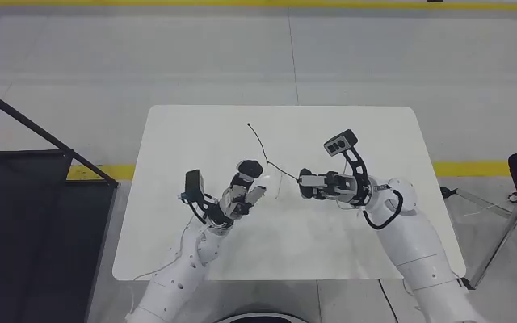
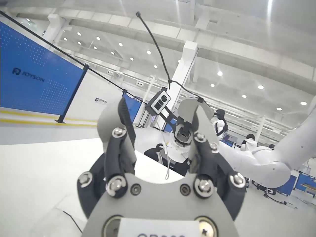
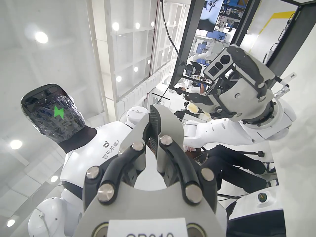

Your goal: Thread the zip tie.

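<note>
A thin black zip tie point(image 1: 260, 145) hangs in the air over the middle of the white table point(image 1: 194, 145). It kinks at a small head partway along. My right gripper point(image 1: 302, 179) is shut on one end of it, fingers pressed together point(image 3: 155, 114), and the strap point(image 3: 167, 33) runs away from the tips. My left gripper point(image 1: 253, 181) stands open just beside the strap, nothing between its fingers point(image 2: 160, 107). From the left wrist, the zip tie point(image 2: 155, 43) rises above the open fingertips, and its lower end reaches the right gripper point(image 2: 190, 114) beyond.
A dark barrier panel point(image 1: 40, 218) with a black rail stands off the table's left edge. A yellow floor line point(image 1: 477, 168) runs behind the table. Bare tabletop lies on all sides of the two grippers.
</note>
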Available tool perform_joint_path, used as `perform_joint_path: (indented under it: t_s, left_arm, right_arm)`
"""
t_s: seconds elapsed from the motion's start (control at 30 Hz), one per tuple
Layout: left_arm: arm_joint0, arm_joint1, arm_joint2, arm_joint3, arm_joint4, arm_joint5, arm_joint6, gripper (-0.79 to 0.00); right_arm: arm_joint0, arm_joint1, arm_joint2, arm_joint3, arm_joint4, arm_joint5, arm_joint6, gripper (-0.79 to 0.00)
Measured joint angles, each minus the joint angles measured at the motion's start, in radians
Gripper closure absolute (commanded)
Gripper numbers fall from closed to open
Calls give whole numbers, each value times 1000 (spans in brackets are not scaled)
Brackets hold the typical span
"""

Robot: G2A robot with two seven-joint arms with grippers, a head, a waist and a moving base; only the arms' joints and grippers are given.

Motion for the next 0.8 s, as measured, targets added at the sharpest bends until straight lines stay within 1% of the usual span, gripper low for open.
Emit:
perform_joint_path:
  t_s: [0.33, 0.37, 0.47, 0.53, 0.6, 0.67, 0.8]
  left_arm:
    - [0, 0, 0, -1, -2, 0, -9, -785]
    - [3, 0, -1, -8, -3, 7, -14, -711]
    - [19, 1, -6, -59, 23, 78, -13, -606]
    - [31, 2, -6, -86, 80, 127, 28, -508]
    - [38, 3, -1, -94, 140, 160, 88, -437]
    - [39, 4, 4, -90, 187, 187, 139, -385]
    - [29, 5, 19, -66, 270, 262, 235, -366]
  right_arm:
    - [-2, 0, -1, -3, -2, 1, -2, 0]
    - [-6, 0, -2, -11, -7, 7, -12, 0]
    - [-22, 1, -1, -44, -26, 24, -46, 0]
    - [-31, 2, 3, -56, -28, 30, -53, 0]
    - [-36, 2, 6, -62, -26, 35, -56, 0]
    - [-37, 2, 7, -65, -26, 40, -60, 0]
    - [-37, 1, 7, -67, -28, 49, -63, 0]
